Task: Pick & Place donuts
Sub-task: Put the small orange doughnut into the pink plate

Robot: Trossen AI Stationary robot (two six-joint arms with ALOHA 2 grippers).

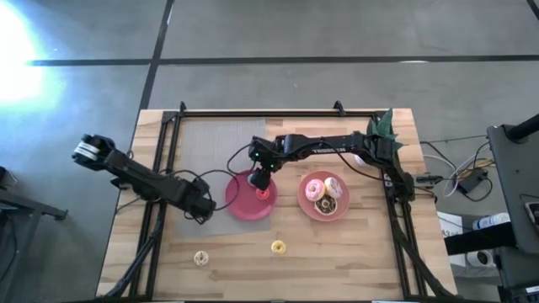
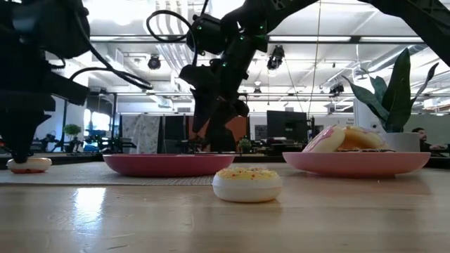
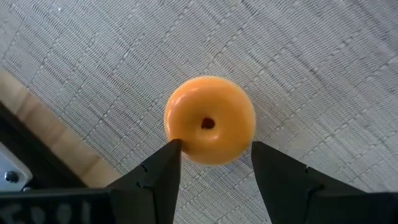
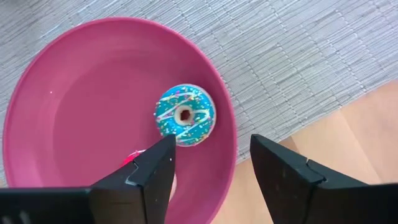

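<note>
Over the grey woven mat (image 1: 202, 143), my left claw (image 3: 214, 163) hangs released around a small glossy orange donut (image 3: 209, 120). My right claw (image 4: 211, 163) hangs released above the round red plate (image 4: 74, 93) holding a blue sprinkled donut (image 4: 185, 115). I can't read the arm's white lettering.
</note>
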